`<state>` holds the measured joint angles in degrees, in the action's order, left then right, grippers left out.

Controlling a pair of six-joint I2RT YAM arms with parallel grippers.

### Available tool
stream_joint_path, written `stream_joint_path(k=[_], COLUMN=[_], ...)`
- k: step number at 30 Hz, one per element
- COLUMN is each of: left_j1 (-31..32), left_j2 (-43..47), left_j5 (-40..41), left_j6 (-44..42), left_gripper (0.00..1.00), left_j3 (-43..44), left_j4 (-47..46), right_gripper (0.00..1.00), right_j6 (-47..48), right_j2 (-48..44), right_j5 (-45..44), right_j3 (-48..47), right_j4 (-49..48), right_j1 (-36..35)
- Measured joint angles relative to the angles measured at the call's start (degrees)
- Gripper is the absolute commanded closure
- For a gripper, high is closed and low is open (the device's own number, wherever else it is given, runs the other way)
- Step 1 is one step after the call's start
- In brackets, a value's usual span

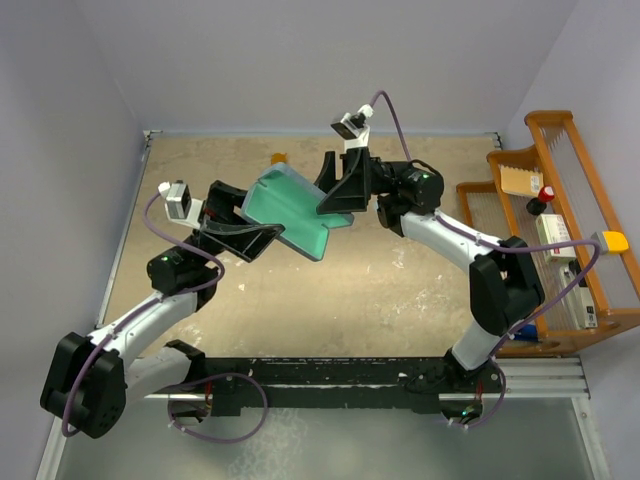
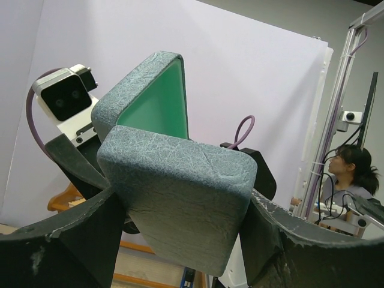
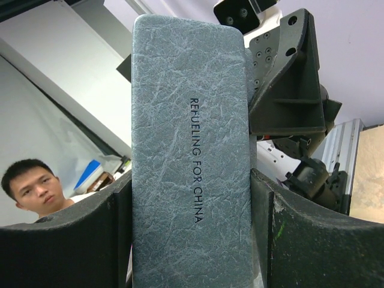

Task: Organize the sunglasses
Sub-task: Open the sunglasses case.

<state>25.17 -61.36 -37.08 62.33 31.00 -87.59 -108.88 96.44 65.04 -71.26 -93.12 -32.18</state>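
Above mid-table, left gripper (image 2: pixel 180 234) and right gripper (image 3: pixel 191 240) both clamp an open grey-blue, teal-lined case (image 1: pixel 295 210). Small orange-lensed sunglasses (image 1: pixel 278 158) lie higher in frame.

Top view looks down; wrist views (close-up, upward) share the case (image 2: pixel 180 204).

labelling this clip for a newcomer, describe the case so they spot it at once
Over the sandy table, between the two arms, the case is held aloft by the left end effector and the right end effector. It is a rectangular grey-blue shell opened to a teal-green lining, far bigger than the small orange sunglasses at the far edge.
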Motion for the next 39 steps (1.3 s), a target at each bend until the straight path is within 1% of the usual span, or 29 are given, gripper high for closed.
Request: stream_joint_path(k=[4, 6, 11, 16, 18, 22, 26, 29, 33, 36, 39], left_j1=[0.0, 0.02, 1.25, 1.07, 0.92, 0.44, 0.33, -0.26, -1.07, -1.25, -1.27], left_j2=[0.42, 0.63, 1.09, 1.46, 1.51, 2.21, 2.71, 2.32, 2.27, 3.45, 6.71], left_j5=[0.04, 0.0, -1.88, -1.86, -1.62, 0.7, 6.16, 11.63, 21.35, 27.56, 34.88], left_j6=[-0.63, -1.95, -7.43, -10.19, -11.21, -15.13, -20.02, -21.79, -23.3, -24.24, -24.74], left_gripper=[0.37, 0.28, 0.26, 0.24, 0.23, 0.22, 0.22, 0.22, 0.22, 0.22, 0.22], left_j3=[-0.72, -0.81, -1.7, -3.23, -3.54, -3.89, -4.57, -5.62, -7.45, -7.72, -7.78], left_j4=[-0.02, 0.07, 3.45, 5.84, 6.86, 12.41, 19.61, 24.22, 30.36, 35.41, 40.33], right_gripper=[1.0, 1.0, 1.0, 1.0, 1.0, 1.0, 1.0, 1.0, 1.0, 1.0, 1.0], right_j6=[-0.17, -0.26, -0.52, -0.28, -0.28, -0.04, -0.02, -0.02, 0.74, 4.5, 10.05], right_j2=[0.0, 0.0, 0.0, 0.0, -0.02, -0.61, -2.54, -4.04, -4.33, -4.24, -4.24], right_j5=[0.09, 0.09, -1.92, -3.37, -3.91, -3.8, -2.69, -1.97, -0.66, 0.63, 1.05], right_j3=[0.0, 0.0, 0.11, 2.19, 3.08, 5.03, 7.37, 9.35, 11.65, 13.53, 14.23], right_j4=[0.07, 0.07, 0.85, 1.16, 1.27, 1.73, 2.27, 2.23, 2.01, 3.1, 7.74], right_j1=[-0.02, -0.02, -0.02, 1.18, 1.84, 4.28, 8.72, 11.8, 13.62, 13.7, 13.7])
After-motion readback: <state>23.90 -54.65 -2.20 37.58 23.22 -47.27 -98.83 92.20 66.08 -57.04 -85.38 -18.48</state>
